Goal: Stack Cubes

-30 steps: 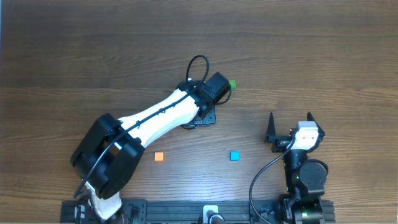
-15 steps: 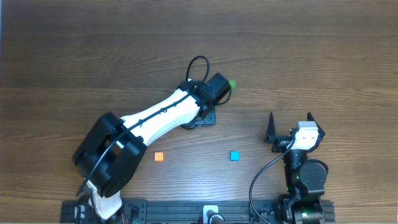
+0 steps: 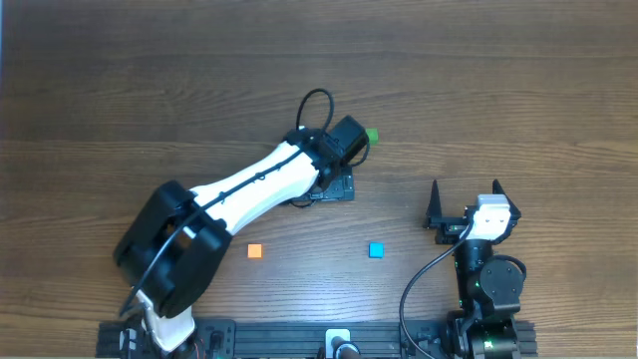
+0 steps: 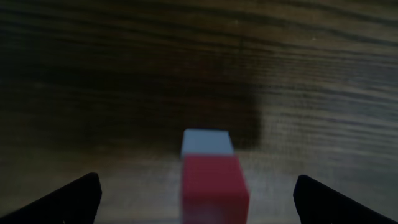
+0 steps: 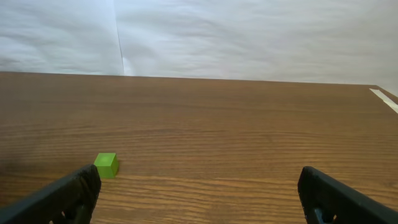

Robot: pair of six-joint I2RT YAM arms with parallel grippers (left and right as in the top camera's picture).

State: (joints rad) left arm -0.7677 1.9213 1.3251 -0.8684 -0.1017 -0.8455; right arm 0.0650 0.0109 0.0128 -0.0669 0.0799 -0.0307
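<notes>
No readable text, label, number or sign appears on anything here.

table [image 3: 498, 90]: matt grained wood | red cube [image 4: 214, 186]: smooth plastic | left arm [image 3: 259, 184]: glossy plastic

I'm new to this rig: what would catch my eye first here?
The white left arm slanting across the middle of the table stands out first. Its wrist view shows a red cube between spread fingers, a pale cube just beyond. A bright green cube lies by that arm's wrist.
</notes>
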